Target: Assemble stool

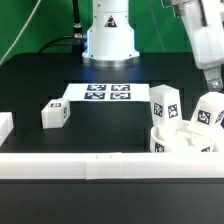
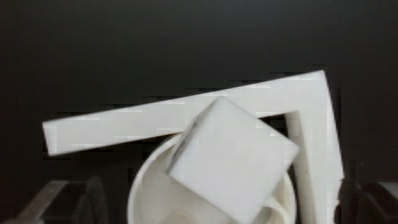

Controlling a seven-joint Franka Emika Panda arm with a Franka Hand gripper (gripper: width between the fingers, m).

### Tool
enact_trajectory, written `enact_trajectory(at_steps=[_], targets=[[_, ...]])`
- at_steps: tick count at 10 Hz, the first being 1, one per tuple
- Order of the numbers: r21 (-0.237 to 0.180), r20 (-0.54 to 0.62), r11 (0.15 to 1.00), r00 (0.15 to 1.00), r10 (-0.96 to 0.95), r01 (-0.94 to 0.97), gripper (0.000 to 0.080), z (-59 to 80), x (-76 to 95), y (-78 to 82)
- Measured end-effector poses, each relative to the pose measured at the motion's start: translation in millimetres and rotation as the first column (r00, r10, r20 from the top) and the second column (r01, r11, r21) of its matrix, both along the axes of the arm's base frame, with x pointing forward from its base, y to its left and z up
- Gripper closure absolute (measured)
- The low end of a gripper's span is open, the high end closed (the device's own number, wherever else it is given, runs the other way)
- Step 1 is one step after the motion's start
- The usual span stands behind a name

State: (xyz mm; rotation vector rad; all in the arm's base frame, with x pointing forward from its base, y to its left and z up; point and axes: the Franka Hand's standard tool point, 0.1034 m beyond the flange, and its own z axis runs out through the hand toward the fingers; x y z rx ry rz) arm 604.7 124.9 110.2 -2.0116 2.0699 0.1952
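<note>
The round white seat [image 1: 186, 146] lies at the exterior view's right, against the front rail. Two white tagged legs stand on it: one [image 1: 163, 103] toward the exterior view's left, one [image 1: 208, 112] toward its right. A third leg [image 1: 55, 114] lies alone on the black table at the left. My gripper [image 1: 211, 78] hangs just above the right-hand leg, apart from it. In the wrist view that leg [image 2: 235, 150] shows as a white diamond face over the seat [image 2: 169, 185]. The dark fingers [image 2: 71, 200] stand wide apart at either side, open and empty.
The marker board [image 1: 100, 93] lies mid-table before the robot base [image 1: 108, 35]. A long white border rail [image 1: 90, 165] runs along the front; its corner shows in the wrist view [image 2: 311, 110]. Another white rail end [image 1: 5, 125] sits at the far left.
</note>
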Motion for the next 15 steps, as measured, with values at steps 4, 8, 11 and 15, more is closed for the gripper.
enact_trajectory(at_steps=[4, 8, 11, 15], targets=[[-0.069, 0.084, 0.926, 0.923, 0.377, -0.372, 0.015, 1.8, 2.5, 12.3], [-0.159, 0.132, 0.703, 0.691, 0.711, -0.693, 0.015, -1.9, 2.3, 5.9], [-0.257, 0.106, 0.354, 0.338, 0.935, -0.899, 0.015, -4.5, 5.6, 6.7], [-0.309, 0.081, 0.09, 0.069, 0.994, -0.947, 0.015, -4.8, 6.7, 1.8]])
